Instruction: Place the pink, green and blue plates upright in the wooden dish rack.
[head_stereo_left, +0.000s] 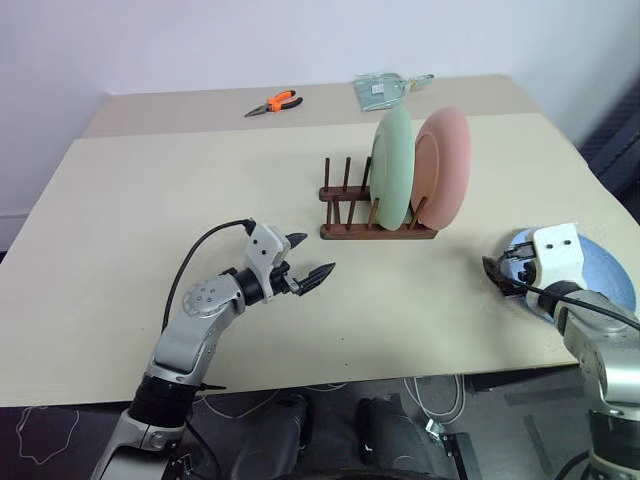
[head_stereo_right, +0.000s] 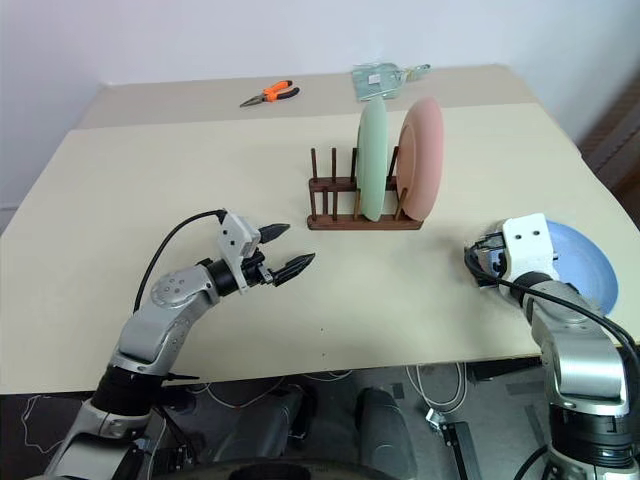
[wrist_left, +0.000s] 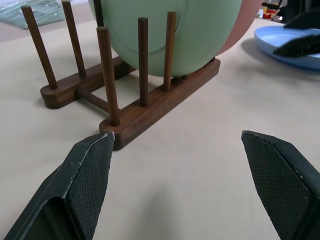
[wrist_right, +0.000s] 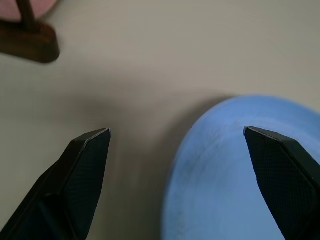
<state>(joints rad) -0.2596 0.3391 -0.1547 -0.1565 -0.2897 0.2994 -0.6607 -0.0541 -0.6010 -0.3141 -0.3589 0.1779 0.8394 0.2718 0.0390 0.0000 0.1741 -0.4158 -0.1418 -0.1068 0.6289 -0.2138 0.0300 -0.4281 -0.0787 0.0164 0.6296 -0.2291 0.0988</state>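
Standing mid-counter (head_stereo_left: 150, 200) in the head view, the dark wooden dish rack (head_stereo_left: 375, 225) holds the green plate (head_stereo_left: 393, 165) and pink plate (head_stereo_left: 445, 165) upright between thin pegs. The left wrist view shows the left gripper (wrist_left: 175, 145), jaws wide open, near the rack's end. In the right wrist view the right gripper (wrist_right: 177, 132), jaws open, hangs over the rim of the blue plate (wrist_right: 225, 175), which lies flat.

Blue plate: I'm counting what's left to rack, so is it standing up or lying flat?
Lying flat. The blue plate rests on the table, right of the rack.
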